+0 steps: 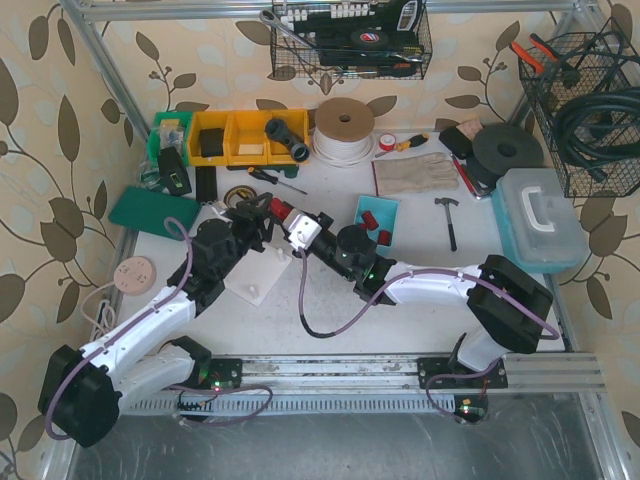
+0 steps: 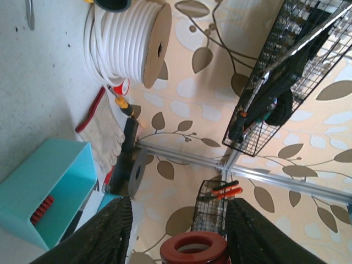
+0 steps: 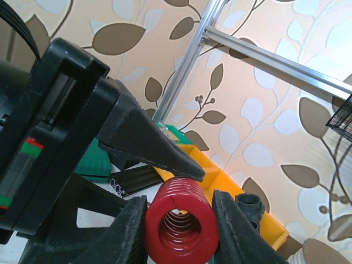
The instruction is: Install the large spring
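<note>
Top external shows the table (image 1: 420,245) with both arms folded inward, so that their wrists meet just left of centre. The left arm (image 1: 150,320) climbs from its base at the near left, bends at a black elbow and points its wrist toward the far right. The right arm (image 1: 440,285) reaches from the near right, low and almost level, leftward across the table, with its wrist aimed at the other.

Labels on the packages in the far wire basket (image 1: 350,45) are too small to read. A light blue bin (image 1: 378,213) holding red parts sits near the meeting point, to its right.

The left gripper (image 2: 180,214) is rolled on its side, so its camera sees the table on the left and wallpaper on the right. Its fingers (image 2: 110,234) stand apart on either side of one end of the large spring (image 3: 179,225), and background shows through a gap beside one of them. The right gripper (image 3: 179,202) has both pads (image 3: 129,231) pressed against the red coil's flanks. It grips the coil end-on to its camera, above the table between the two wrists. In the right wrist view one pointed finger of the left gripper lies against the top of the coil.
</note>
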Controlling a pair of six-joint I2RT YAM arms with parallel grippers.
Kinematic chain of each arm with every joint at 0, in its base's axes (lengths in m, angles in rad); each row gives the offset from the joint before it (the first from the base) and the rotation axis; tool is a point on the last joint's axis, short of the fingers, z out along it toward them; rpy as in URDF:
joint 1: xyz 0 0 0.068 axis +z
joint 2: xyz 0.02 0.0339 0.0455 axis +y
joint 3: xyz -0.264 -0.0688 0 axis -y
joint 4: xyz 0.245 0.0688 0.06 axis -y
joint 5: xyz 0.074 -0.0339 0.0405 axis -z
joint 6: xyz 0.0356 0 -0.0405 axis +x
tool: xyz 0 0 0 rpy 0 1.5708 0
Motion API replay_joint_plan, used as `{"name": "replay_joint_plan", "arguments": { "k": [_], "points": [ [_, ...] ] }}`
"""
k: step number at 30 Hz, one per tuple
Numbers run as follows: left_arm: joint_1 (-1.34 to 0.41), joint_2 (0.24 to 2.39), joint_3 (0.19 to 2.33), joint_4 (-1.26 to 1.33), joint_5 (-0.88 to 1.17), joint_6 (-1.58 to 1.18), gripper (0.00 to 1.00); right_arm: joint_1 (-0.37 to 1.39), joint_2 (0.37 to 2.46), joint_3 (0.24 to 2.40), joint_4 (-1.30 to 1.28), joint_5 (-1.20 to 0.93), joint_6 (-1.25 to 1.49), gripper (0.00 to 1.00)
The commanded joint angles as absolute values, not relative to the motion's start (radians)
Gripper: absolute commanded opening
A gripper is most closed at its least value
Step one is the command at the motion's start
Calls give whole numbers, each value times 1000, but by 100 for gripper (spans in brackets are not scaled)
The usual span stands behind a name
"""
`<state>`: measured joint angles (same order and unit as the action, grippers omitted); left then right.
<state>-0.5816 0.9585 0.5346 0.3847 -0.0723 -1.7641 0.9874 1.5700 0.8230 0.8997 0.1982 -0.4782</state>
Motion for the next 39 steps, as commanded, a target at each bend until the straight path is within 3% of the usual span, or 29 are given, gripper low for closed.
{"name": "replay_joint_plan", "arguments": {
  "k": [1,11,25,28,31,33,37,39],
  "points": [
    [-577,943,536,376,49,-1761,50,998,1561,817,985,140,-499,0],
    [-512,904,510,438,118,-1765,36,996,1563,799,971,102,-477,0],
    [-473,865,514,437,199,-1728,26,937,1557,769,939,53,-410,0],
    [-469,847,509,420,190,-1704,18,926,1567,771,933,47,-396,0],
    [-459,845,512,415,184,-1659,0,924,1575,794,879,56,-374,0],
    [-447,848,528,397,178,-1605,0,923,1571,812,815,64,-355,26],
    [-426,872,570,342,144,-1424,0,922,1501,806,699,77,-295,64],
    [-423,886,583,331,123,-1337,0,919,1445,777,646,79,-268,70]
  ]
}}
